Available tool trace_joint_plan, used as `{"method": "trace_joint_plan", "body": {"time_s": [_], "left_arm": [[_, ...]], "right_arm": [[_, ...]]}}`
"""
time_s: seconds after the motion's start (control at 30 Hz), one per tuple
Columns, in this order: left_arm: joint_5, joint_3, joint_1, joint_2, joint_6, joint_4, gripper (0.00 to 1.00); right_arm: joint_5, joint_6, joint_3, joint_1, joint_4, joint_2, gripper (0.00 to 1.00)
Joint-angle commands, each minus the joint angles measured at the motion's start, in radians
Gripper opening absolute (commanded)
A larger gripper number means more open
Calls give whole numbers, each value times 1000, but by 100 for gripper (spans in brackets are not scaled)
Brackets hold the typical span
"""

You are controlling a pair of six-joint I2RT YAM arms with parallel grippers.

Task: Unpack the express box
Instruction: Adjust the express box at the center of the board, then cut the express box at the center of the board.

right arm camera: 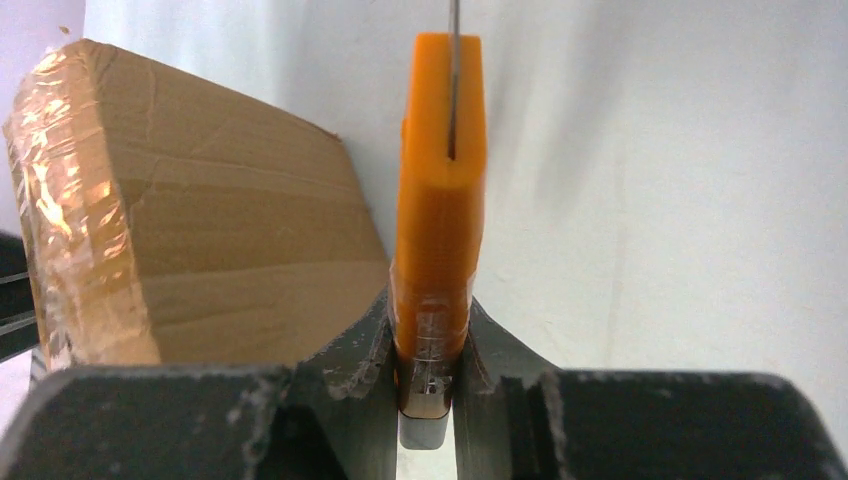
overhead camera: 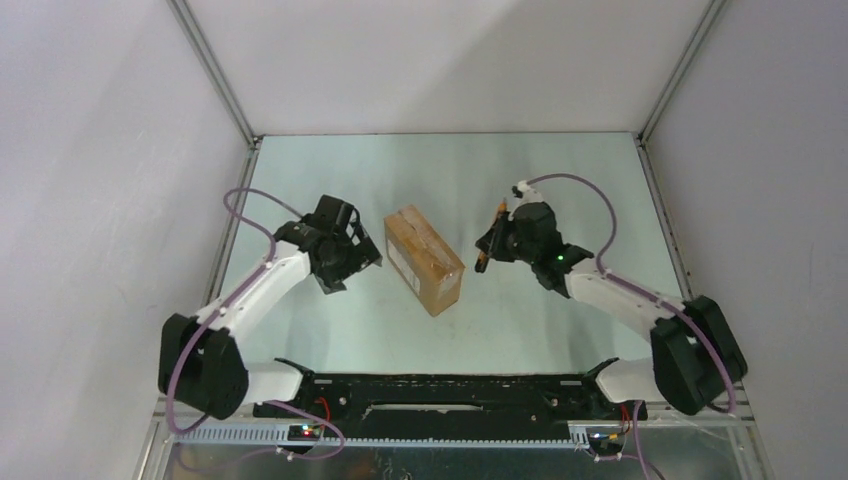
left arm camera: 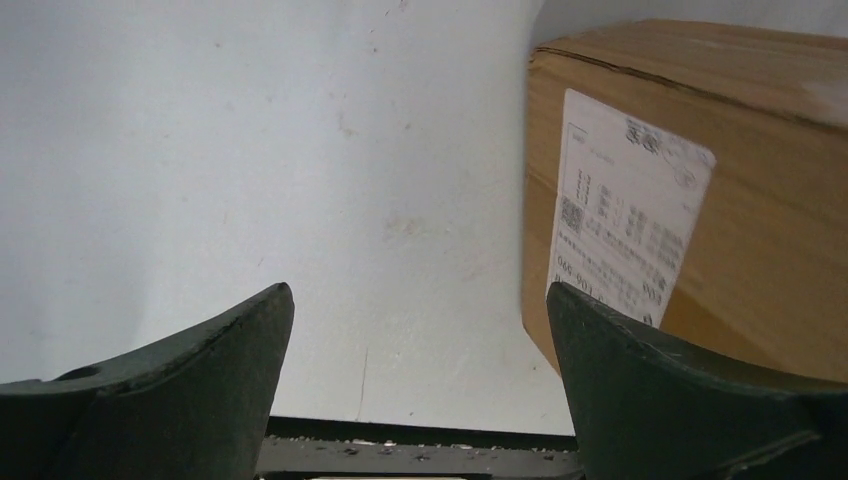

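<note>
The express box [overhead camera: 424, 258], a brown cardboard parcel with a white label on its left face, lies at the table's middle. In the left wrist view the express box [left arm camera: 760, 210] fills the right side, label toward me. My left gripper [overhead camera: 352, 262] stands open just left of the box, nothing between its fingers; the left gripper [left arm camera: 420, 310] has bare table in its gap. My right gripper [overhead camera: 492, 245] hangs right of the box, shut on an orange utility knife [right arm camera: 440, 170] whose thin blade points away. The taped box end [right arm camera: 200, 230] lies left of the knife.
Grey enclosure walls with metal frame rails [overhead camera: 215, 75] close in the table on three sides. The black arm mounting bar [overhead camera: 440, 392] runs along the near edge. Purple cables [overhead camera: 585, 190] loop over both arms.
</note>
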Motion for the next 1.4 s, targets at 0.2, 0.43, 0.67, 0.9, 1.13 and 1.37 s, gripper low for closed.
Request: {"method": "trace_joint_plan", "body": {"time_s": [0.2, 0.43, 0.67, 0.9, 1.13, 1.37], "left_arm": [[-120, 340, -146, -247, 163, -183, 100], [298, 412, -210, -300, 300, 94, 100], [452, 413, -331, -271, 337, 259, 98], [555, 331, -414, -244, 312, 429, 96], [627, 286, -453, -221, 292, 511, 89], [669, 251, -474, -193, 255, 580, 71]], "right_arm": [[-340, -186, -37, -43, -262, -393, 0], [-716, -221, -34, 98, -240, -533, 0], [-865, -147, 24, 191, -151, -523, 0], [-892, -67, 49, 228, -73, -498, 0], [-892, -16, 71, 236, 2, -473, 0], [-882, -3, 96, 240, -2, -457, 0]]}}
